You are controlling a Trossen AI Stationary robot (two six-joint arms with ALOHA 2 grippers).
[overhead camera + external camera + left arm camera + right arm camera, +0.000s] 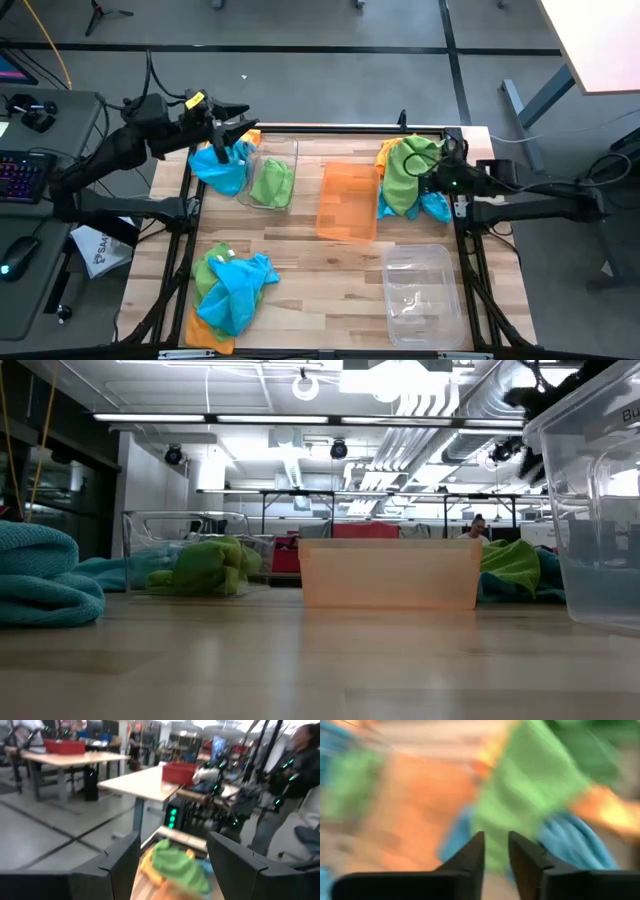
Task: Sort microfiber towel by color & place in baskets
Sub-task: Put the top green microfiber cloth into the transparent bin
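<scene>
We take the translucent orange plastic basket (348, 201) at the table's middle as our landmark. Left of it, a clear plastic basket (281, 150) holds a lime green towel (272, 183). The left gripper (243, 127) hangs over that basket's far left corner, fingers wide apart, holding nothing. Right of the landmark, the right gripper (426, 181) sits at a green, blue and orange towel pile (408, 172), fingers slightly parted and empty. On the second clear basket (590, 510) we read only "Bu".
</scene>
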